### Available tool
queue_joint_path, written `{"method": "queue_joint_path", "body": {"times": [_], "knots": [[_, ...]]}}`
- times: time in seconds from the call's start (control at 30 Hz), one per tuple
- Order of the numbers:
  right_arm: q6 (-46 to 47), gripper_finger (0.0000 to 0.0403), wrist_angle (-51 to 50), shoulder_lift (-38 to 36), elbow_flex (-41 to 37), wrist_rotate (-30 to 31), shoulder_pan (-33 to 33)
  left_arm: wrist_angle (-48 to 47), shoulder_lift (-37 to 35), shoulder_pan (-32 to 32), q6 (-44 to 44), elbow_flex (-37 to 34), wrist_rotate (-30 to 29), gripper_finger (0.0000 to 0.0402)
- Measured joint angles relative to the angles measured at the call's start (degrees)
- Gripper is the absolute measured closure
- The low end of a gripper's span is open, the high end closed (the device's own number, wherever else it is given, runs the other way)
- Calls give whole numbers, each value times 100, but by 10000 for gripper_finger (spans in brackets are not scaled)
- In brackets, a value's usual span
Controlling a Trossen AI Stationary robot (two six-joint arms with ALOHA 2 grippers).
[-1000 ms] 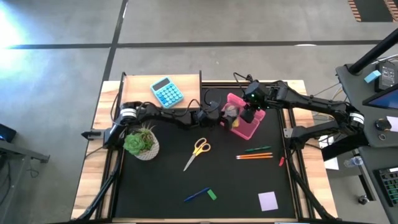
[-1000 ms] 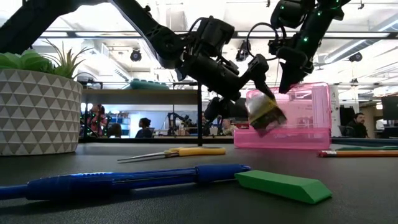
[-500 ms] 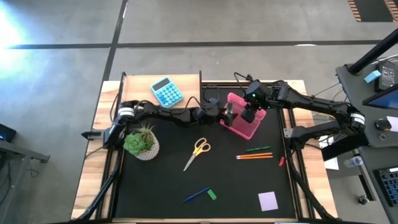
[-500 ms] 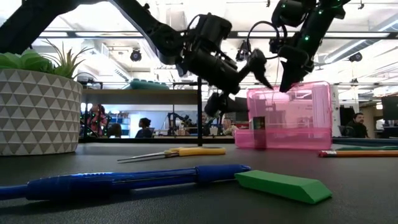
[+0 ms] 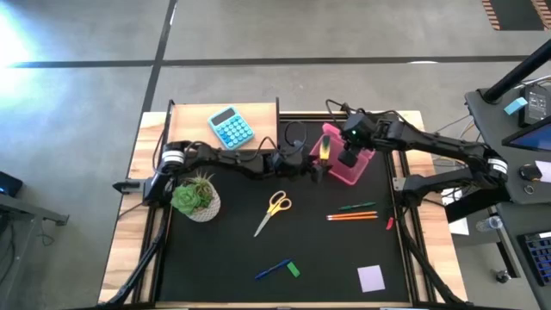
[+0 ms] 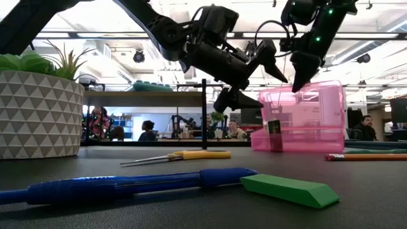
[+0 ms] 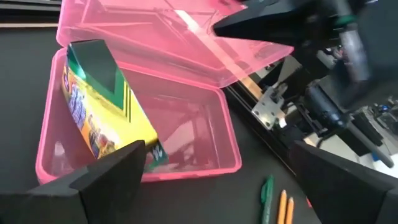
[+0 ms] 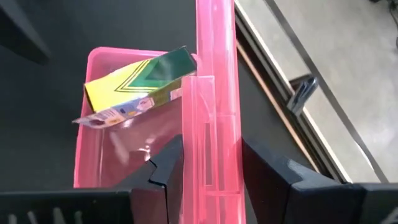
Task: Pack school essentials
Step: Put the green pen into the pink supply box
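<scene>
The pink clear case (image 5: pixel 353 172) sits at the table's far right with its lid (image 7: pixel 186 37) raised. The yellow crayon box (image 7: pixel 106 106) stands tilted inside it, its lower end on the case floor and its upper end against the case wall. My left gripper (image 7: pixel 217 186) is open and hangs just left of the case, touching nothing. My right gripper (image 8: pixel 211 171) is shut on the lid. Yellow-handled scissors (image 5: pixel 275 207), pencils (image 5: pixel 353 215), blue pen (image 5: pixel 272 269), green eraser (image 5: pixel 294 269) and lilac pad (image 5: pixel 371 277) lie on the black mat. My right gripper pinches the pink lid's free edge (image 8: pixel 214 143) between its two fingers (image 8: pixel 165 171), coming from above and pointing down. The lid stands nearly upright over the case, which rests on the mat.
A blue calculator (image 5: pixel 231 127) lies on the wooden board at the far edge. The potted plant (image 5: pixel 196 196) stands at the left beside my left arm. A green pen (image 5: pixel 357 206) lies by the pencils. The mat's middle between the scissors and the pencils is bare.
My left gripper carried the yellow box to the pink case, set it inside, opened and let go, then drew back a little toward the table's near side. The yellow box now leans inside the case. The case shifted slightly right as the lid stood more upright.
</scene>
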Motion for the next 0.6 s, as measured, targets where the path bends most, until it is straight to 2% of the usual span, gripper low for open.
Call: {"method": "queue_joint_path", "body": {"times": [0.33,0.6], "knots": [[101,264,143,166,-263,214,0,-17,-279,-193,5,-39,5,22],[225,194,135,166,-265,240,-7,-65,-672,-300,341,-44,4,22]]}}
